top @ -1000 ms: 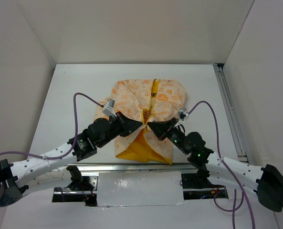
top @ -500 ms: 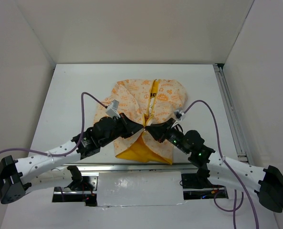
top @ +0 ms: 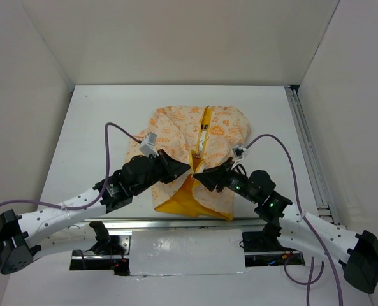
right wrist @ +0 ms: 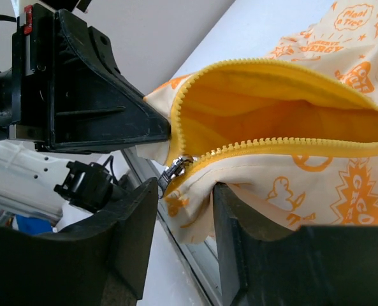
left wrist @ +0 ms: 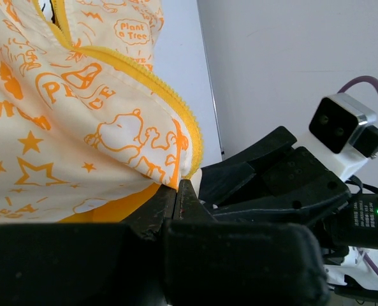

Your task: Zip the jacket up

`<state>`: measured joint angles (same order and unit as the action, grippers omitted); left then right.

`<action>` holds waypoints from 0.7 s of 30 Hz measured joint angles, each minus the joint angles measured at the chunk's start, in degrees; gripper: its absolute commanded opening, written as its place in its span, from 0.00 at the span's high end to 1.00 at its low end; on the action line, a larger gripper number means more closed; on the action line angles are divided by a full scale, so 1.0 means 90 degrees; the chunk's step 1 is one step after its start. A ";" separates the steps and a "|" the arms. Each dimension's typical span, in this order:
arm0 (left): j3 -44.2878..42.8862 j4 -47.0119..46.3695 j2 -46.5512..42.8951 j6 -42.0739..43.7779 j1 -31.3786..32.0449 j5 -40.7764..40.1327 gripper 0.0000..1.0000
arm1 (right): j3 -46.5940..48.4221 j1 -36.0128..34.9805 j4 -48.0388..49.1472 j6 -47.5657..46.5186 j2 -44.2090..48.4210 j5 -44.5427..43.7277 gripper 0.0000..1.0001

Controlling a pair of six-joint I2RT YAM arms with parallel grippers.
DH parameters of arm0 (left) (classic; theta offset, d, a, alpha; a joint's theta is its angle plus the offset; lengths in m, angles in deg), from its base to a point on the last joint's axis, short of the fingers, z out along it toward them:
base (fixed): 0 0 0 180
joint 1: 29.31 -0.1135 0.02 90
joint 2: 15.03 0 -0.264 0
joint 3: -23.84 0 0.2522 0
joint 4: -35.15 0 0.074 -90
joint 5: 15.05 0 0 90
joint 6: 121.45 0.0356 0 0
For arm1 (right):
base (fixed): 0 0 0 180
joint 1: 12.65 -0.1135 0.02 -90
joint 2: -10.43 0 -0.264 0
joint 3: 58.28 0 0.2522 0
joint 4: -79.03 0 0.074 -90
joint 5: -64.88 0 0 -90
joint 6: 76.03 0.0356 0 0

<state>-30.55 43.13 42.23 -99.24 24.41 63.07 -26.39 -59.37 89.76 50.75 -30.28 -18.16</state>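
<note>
Right wrist: cream jacket (right wrist: 316, 185), toothed yellow zipper (right wrist: 271, 145).

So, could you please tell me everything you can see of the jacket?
The jacket is small, pale cream fabric printed with orange cartoons, stars and words, with yellow lining and zipper teeth. It lies on the table, its lower front gaping to show the lining. The left end effector pinches one zipper edge; the open right end effector straddles the other edge beside the metal slider.
</note>
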 measured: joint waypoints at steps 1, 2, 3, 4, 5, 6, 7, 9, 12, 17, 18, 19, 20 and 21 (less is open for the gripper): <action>0.0000 -0.0012 -0.0019 0.0000 -0.0010 0.0015 1.00 | -0.0002 0.0061 0.0007 0.0073 -0.0005 0.0090 0.55; 0.0000 -0.0029 -0.0039 0.0002 -0.0019 0.0032 1.00 | -0.0012 0.0107 0.0029 0.0143 -0.0005 0.0163 0.55; 0.0000 -0.0036 -0.0051 0.0005 -0.0024 0.0063 1.00 | -0.0017 0.0141 0.0056 0.0182 -0.0002 0.0231 0.56; 0.0000 -0.0051 -0.0056 0.0005 -0.0027 0.0092 1.00 | -0.0022 0.0170 0.0085 0.0223 -0.0010 0.0318 0.57; 0.0000 -0.0075 -0.0056 0.0007 -0.0029 0.0129 1.00 | -0.0022 0.0192 0.0119 0.0260 -0.0032 0.0391 0.58; 0.0000 -0.0085 -0.0056 0.0007 -0.0032 0.0187 1.00 | -0.0019 0.0209 0.0158 0.0289 -0.0068 0.0486 0.58; 0.0000 -0.0100 -0.0056 0.0007 -0.0032 0.0221 1.00 | -0.0019 0.0226 0.0192 0.0316 -0.0124 0.0573 0.60; 0.0000 -0.0134 -0.0056 0.0005 -0.0032 0.0306 1.00 | -0.0022 0.0240 0.0265 0.0367 -0.0245 0.0736 0.62; 0.0000 -0.0185 -0.0056 0.0005 -0.0032 0.0391 1.00 | -0.0022 0.0282 0.0367 0.0461 -0.0410 0.0945 0.77; 0.0000 -0.0216 -0.0056 0.0005 -0.0034 0.0498 1.00 | -0.0100 0.0379 0.0602 0.0661 -0.0321 0.0969 0.99; 0.0000 -0.0214 -0.0056 0.0000 -0.0034 0.0495 1.00 | -0.0100 0.0391 0.0605 0.0656 -0.0274 0.0947 1.00; 0.0000 -0.0211 -0.0056 -0.0005 -0.0034 0.0478 1.00 | -0.0100 0.0398 0.0595 0.0665 -0.0216 0.0925 1.00; 0.0000 -0.0206 -0.0056 -0.0005 -0.0034 0.0466 1.00 | -0.0100 0.0401 0.0559 0.0663 -0.0143 0.0896 1.00; 0.0000 -0.0199 -0.0058 -0.0010 -0.0034 0.0425 1.00 | -0.0100 0.0401 0.0510 0.0665 -0.0080 0.0865 1.00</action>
<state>-30.55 41.33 41.70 -99.33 24.10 66.90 -27.28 -55.77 94.35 56.74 -31.00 -10.38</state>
